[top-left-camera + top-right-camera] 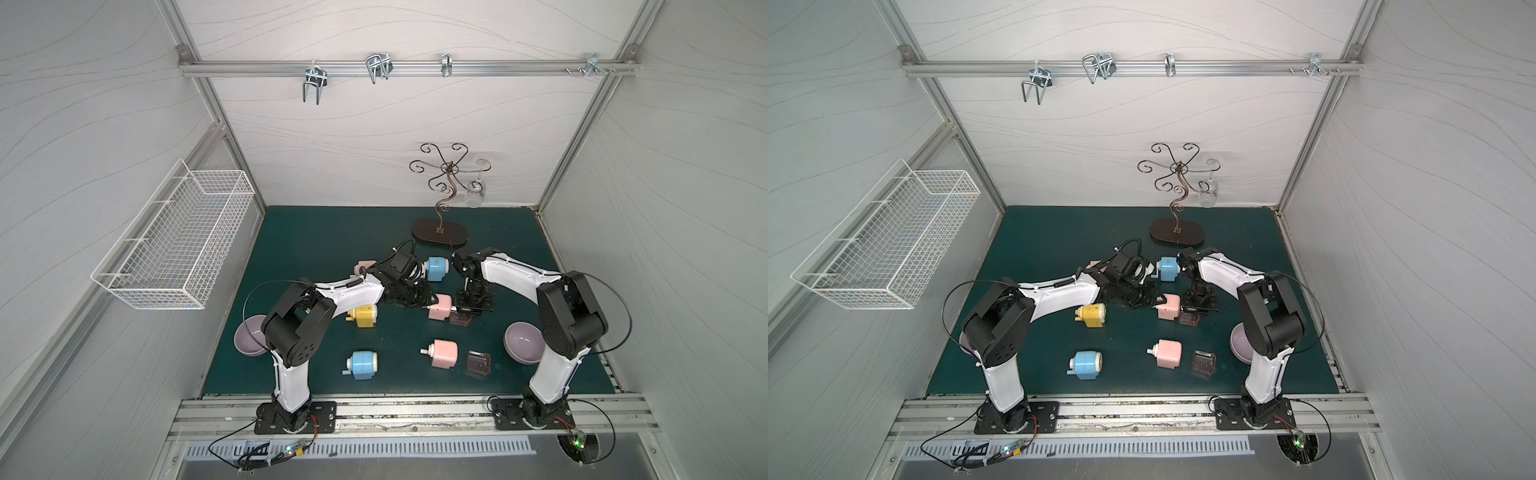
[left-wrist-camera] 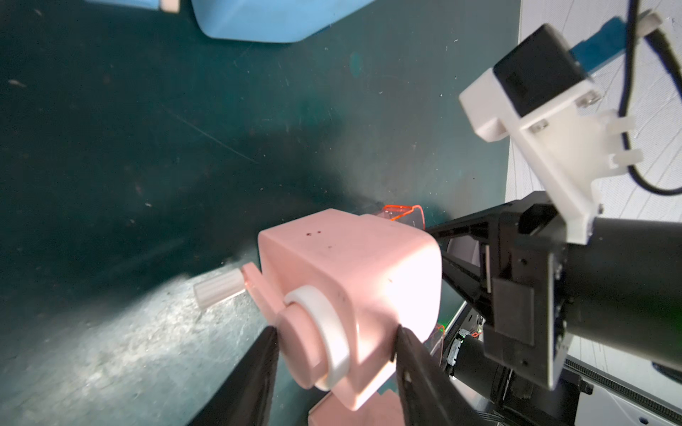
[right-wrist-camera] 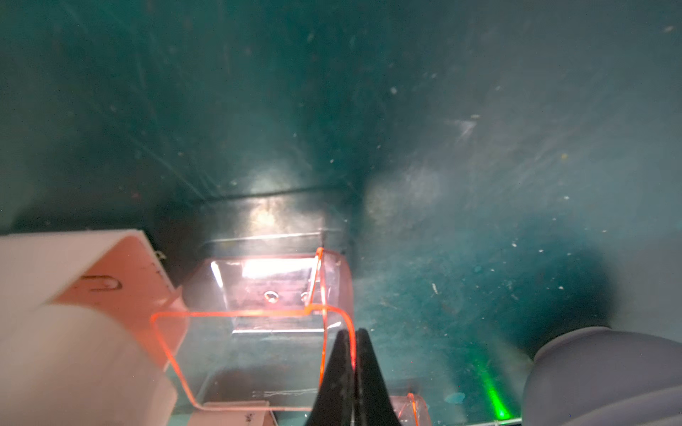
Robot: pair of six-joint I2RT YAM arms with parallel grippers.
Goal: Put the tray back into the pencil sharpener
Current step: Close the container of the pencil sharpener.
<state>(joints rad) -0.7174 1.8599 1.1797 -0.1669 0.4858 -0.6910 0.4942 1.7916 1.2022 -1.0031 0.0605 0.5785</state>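
At the far left of both top views a wire basket (image 1: pixel 174 241) hangs on the wall, and a purple bowl (image 1: pixel 247 338) sits partly hidden behind the left arm. Right of it a yellow sharpener (image 1: pixel 363 316) lies on the green tabletop (image 1: pixel 316 245). At mid-frame the left fingers (image 1: pixel 430 300) clench the crank end of the pink sharpener (image 1: pixel 440 306), one finger on each side of its round hub in the left wrist view. Just right of it the clear reddish tray (image 1: pixel 461 319) sits against the sharpener's open side; how far in it is cannot be told. The right fingers (image 3: pixel 343 365) are pinched tight on the tray's thin wall. Farther right and lower lie a second tray (image 1: pixel 478 363) and another bowl (image 1: pixel 524 343).
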